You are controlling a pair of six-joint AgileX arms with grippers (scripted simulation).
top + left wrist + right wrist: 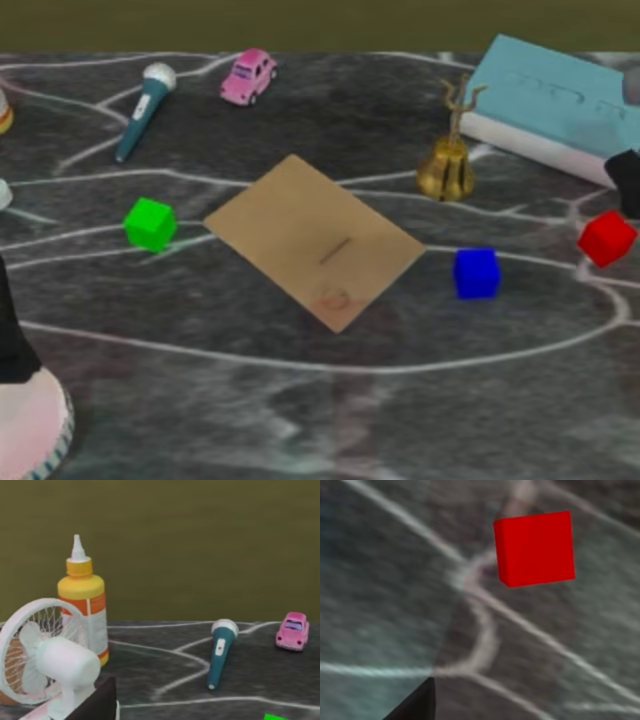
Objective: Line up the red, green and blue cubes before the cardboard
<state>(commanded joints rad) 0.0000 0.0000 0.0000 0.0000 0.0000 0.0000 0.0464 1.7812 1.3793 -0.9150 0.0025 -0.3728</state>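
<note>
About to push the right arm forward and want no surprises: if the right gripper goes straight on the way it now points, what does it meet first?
Most likely the red cube: it sits up and to the right of centre in the right wrist view with only bare table around it. Depth is unclear.

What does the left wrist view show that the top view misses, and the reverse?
Only the left wrist view shows the orange-capped glue bottle whole and the white fan. Only the top view shows the cardboard, blue cube, red cube, gold bell and light-blue book. Both share the teal microphone, the pink toy car and the green cube, though the wrist view catches only its edge.
</note>
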